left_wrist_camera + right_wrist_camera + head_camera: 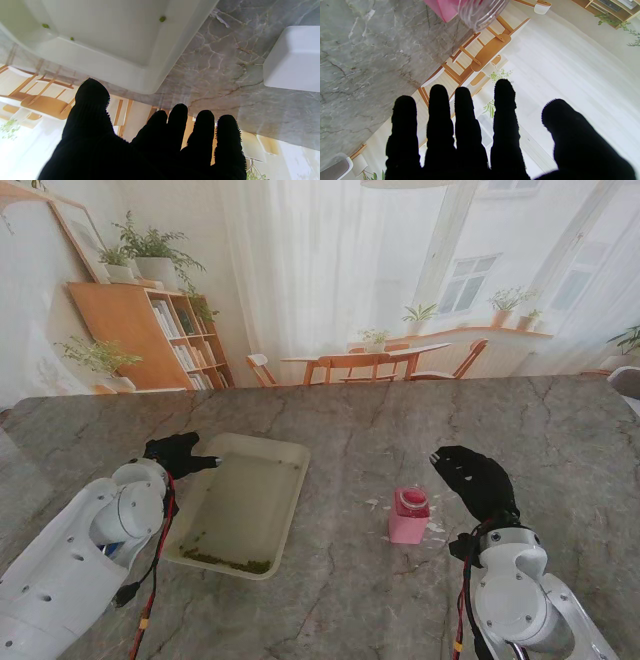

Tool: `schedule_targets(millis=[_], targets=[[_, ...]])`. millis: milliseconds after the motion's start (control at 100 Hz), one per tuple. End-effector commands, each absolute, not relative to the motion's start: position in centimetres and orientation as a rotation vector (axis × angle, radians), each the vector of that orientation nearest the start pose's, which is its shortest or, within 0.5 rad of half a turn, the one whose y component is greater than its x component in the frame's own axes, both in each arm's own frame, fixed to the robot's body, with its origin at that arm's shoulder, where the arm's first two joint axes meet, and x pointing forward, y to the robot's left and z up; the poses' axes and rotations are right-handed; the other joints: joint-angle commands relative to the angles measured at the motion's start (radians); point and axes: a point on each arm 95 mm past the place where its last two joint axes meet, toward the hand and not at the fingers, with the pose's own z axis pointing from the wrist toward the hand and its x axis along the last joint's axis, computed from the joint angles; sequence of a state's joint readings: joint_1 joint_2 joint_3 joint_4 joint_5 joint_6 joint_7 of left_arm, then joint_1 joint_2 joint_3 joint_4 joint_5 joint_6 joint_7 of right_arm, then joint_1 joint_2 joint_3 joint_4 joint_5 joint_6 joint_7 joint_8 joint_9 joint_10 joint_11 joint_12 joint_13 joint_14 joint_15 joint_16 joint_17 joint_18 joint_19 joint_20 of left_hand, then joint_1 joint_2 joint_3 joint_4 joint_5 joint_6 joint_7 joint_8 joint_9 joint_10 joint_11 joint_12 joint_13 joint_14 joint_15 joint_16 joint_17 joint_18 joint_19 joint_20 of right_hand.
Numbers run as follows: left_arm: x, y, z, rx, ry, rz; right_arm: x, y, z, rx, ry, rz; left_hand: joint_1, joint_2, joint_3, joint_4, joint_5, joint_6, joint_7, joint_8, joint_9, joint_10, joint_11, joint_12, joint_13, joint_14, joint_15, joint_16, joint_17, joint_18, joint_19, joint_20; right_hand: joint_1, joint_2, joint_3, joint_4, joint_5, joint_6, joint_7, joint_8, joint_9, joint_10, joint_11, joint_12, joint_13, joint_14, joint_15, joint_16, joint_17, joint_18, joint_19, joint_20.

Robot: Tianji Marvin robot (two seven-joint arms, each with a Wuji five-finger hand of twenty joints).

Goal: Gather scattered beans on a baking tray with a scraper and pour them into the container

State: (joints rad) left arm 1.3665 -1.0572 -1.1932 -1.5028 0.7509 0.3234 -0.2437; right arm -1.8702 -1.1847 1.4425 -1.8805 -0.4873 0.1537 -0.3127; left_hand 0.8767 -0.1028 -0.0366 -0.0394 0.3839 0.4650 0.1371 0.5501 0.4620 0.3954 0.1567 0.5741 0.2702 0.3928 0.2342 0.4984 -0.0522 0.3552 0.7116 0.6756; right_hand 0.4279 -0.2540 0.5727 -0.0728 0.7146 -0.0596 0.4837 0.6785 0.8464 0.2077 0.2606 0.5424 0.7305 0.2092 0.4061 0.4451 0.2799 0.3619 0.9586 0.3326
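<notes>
A cream baking tray (290, 465) lies left of the table's middle. Green beans (225, 560) lie heaped in a line along its nearer edge. A few stray beans (162, 18) show inside the tray (150, 82) in the left wrist view. My left hand (178, 452), in a black glove, hovers by the tray's far left corner, fingers (177, 120) spread and holding nothing. A small pink container (409, 516) stands right of the tray. My right hand (475, 478) hangs just right of it, open and empty. I make out no scraper in the stand view.
A white rounded block (295, 57) lies on the marble beside the tray in the left wrist view; my left arm hides it from the stand view. The pink container's clear ribbed rim (480, 12) shows by the right hand. Small white flecks (372, 503) lie around the container.
</notes>
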Motion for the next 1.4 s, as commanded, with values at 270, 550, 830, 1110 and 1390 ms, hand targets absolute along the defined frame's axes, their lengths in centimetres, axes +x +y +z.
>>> schedule_targets(millis=[270, 550, 830, 1110, 1390], targets=[[47.7, 6.6, -32.6, -1.779, 1.376, -1.055, 33.8, -4.7, -29.0, 1.682, 0.666, 1.724, 0.001, 0.034, 0.004, 0.007, -0.001, 0.069, 0.008, 0.029, -0.030, 0.013, 0.015, 0.056, -0.027, 0.025, 0.036, 0.034, -0.025, -0.014, -0.003, 0.035, -0.001, 0.023, -0.021, 0.019, 0.021, -0.033, 0.006, 0.011, 0.005, -0.018, -0.006, 0.014, 0.006, -0.012, -0.009, 0.011, -0.019, 0.009, -0.010, 0.020], [48.1, 6.6, -34.7, -1.838, 1.406, -1.015, 33.8, -4.8, -28.9, 1.682, 0.659, 1.715, 0.003, 0.030, 0.003, 0.007, 0.026, 0.056, 0.026, 0.046, -0.012, 0.007, 0.038, 0.097, -0.020, 0.032, 0.052, 0.052, -0.022, -0.017, 0.007, 0.039, -0.001, 0.023, -0.021, 0.019, 0.020, -0.034, 0.006, 0.011, 0.007, -0.018, -0.006, 0.014, 0.005, -0.012, -0.009, 0.011, -0.020, 0.009, -0.011, 0.020], [48.2, 5.6, -36.0, -1.840, 1.434, -1.007, 33.8, -4.8, -28.9, 1.683, 0.661, 1.716, 0.038, 0.027, 0.004, 0.007, 0.063, 0.036, 0.056, 0.110, -0.003, -0.004, 0.117, 0.252, -0.010, 0.030, 0.116, 0.132, -0.027, -0.021, 0.044, 0.050, -0.001, 0.022, -0.021, 0.019, 0.020, -0.033, 0.006, 0.011, 0.007, -0.018, -0.006, 0.014, 0.004, -0.011, -0.010, 0.011, -0.020, 0.010, -0.010, 0.021], [48.4, 5.3, -36.9, -1.852, 1.439, -0.949, 33.8, -4.8, -28.9, 1.683, 0.658, 1.714, 0.106, 0.010, 0.006, 0.008, 0.096, 0.025, 0.108, 0.201, 0.005, -0.009, 0.273, 0.419, 0.001, 0.038, 0.220, 0.246, -0.029, -0.008, 0.132, 0.096, -0.001, 0.022, -0.021, 0.019, 0.020, -0.034, 0.006, 0.011, 0.006, -0.017, -0.006, 0.014, 0.004, -0.012, -0.010, 0.011, -0.020, 0.010, -0.010, 0.021], [48.3, 5.0, -37.9, -1.869, 1.424, -0.910, 33.8, -4.9, -28.9, 1.681, 0.656, 1.713, 0.205, -0.031, 0.013, 0.012, 0.124, -0.042, 0.300, 0.508, 0.044, -0.067, 0.505, 0.577, 0.044, 0.009, 0.351, 0.337, -0.004, -0.016, 0.236, 0.143, -0.002, 0.022, -0.022, 0.019, 0.019, -0.033, 0.005, 0.011, 0.007, -0.017, -0.006, 0.014, 0.004, -0.012, -0.010, 0.011, -0.019, 0.010, -0.010, 0.021]])
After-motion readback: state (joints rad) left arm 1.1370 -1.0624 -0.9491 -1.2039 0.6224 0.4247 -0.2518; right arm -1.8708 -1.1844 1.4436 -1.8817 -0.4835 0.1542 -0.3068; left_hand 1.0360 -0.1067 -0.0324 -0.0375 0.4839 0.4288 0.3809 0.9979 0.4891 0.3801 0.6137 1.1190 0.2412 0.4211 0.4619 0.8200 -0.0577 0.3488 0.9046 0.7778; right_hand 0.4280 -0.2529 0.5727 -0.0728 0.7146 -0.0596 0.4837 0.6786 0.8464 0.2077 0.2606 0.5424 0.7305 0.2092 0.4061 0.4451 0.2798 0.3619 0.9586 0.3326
